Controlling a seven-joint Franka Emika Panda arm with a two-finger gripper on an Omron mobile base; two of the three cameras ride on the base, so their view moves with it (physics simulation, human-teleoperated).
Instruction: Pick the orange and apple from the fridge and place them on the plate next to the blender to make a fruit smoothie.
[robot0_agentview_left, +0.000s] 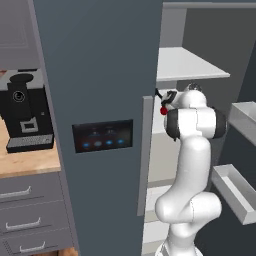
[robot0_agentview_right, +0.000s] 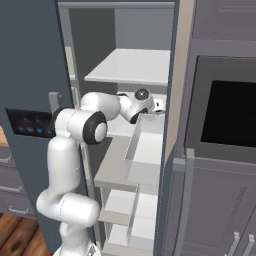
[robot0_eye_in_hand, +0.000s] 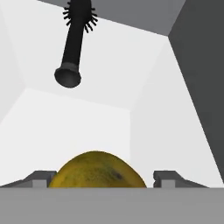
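The orange (robot0_eye_in_hand: 97, 170), yellowish with a green tinge, lies on a pale shelf inside the fridge (robot0_agentview_left: 100, 75). My gripper (robot0_eye_in_hand: 103, 180) straddles it, one finger tip on each side; the left tip is at its skin and a narrow gap shows at the right tip. From the base views my arm reaches into the open fridge at mid-shelf height, with the hand (robot0_agentview_right: 158, 105) deep inside. A small red fruit, the apple (robot0_agentview_left: 163, 110), shows just beside the hand at the door's edge. The plate and the blender are out of view.
A black brush (robot0_eye_in_hand: 72, 43) lies on the shelf beyond the orange. Another shelf (robot0_agentview_left: 190, 65) is close above my hand. Door bins (robot0_agentview_left: 235, 190) jut out on the right, and a grey drawer (robot0_agentview_right: 145, 155) sits below. A black coffee machine (robot0_agentview_left: 25, 115) stands on the counter.
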